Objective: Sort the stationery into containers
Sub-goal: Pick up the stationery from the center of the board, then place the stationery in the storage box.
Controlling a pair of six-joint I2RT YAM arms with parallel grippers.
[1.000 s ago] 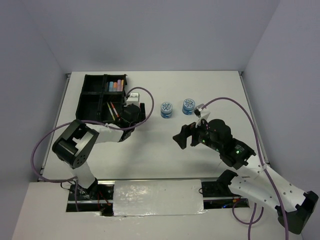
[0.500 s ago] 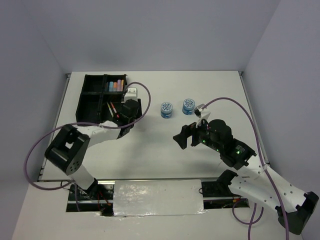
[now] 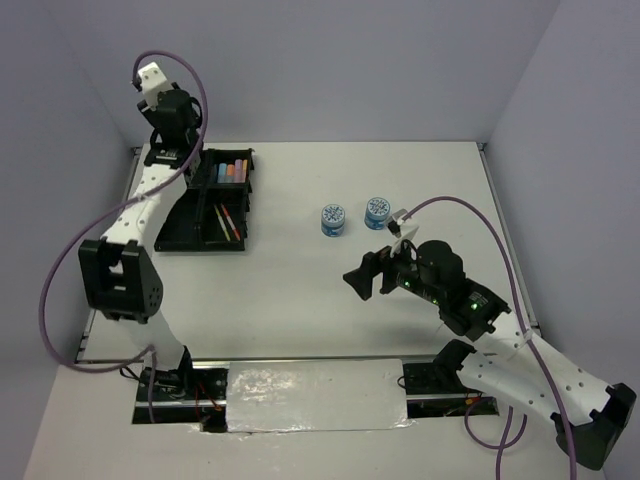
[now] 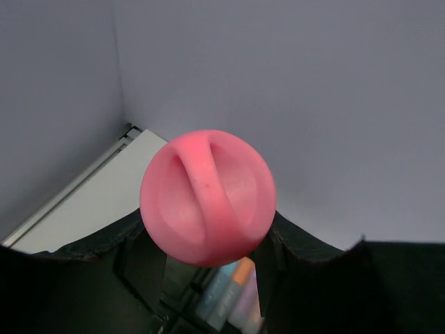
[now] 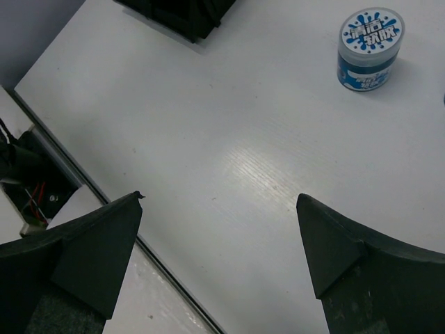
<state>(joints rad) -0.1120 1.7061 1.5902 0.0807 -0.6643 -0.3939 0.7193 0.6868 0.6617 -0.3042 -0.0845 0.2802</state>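
Observation:
My left gripper (image 3: 183, 160) is raised over the far left part of the black four-compartment tray (image 3: 168, 222). In the left wrist view the gripper (image 4: 207, 240) is shut on the pink-capped stubby tube (image 4: 207, 197), its round cap facing the camera. Pastel markers (image 3: 232, 172) lie in the tray's far right compartment and show below the cap (image 4: 233, 289). Thin pens (image 3: 228, 220) lie in the near right compartment. Two blue-patterned tins (image 3: 333, 219) (image 3: 377, 212) stand on the table. My right gripper (image 3: 362, 275) is open and empty, hovering near of the tins; one tin (image 5: 370, 47) shows ahead of it.
The white table's near edge and a gap with cables (image 5: 35, 181) lie below the right gripper. A corner of the black tray (image 5: 184, 14) shows at the top of the right wrist view. Grey walls stand close behind the tray.
My left arm has swung from the tray's near right side up and back to above the tray's far left. The right arm has not moved.

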